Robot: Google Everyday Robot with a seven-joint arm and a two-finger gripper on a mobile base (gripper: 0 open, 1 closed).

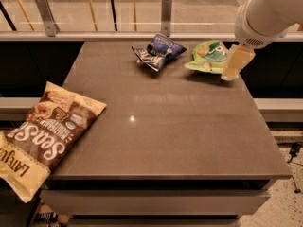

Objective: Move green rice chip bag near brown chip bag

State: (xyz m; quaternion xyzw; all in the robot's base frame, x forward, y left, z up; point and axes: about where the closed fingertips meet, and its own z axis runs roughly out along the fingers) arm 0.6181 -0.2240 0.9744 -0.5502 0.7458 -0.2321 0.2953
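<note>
Gripper (235, 65), its opening impossible to tell, hangs beside the green rice chip bag (210, 56), not yet carried to the distant brown chip bag (47, 131).

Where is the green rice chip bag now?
Camera view: the green rice chip bag lies at the far right corner of the table, right of the blue snack bag, with the hand at its right edge.

Seemingly head-high view down over table (161, 141), claw (232, 70) upper-right
</note>
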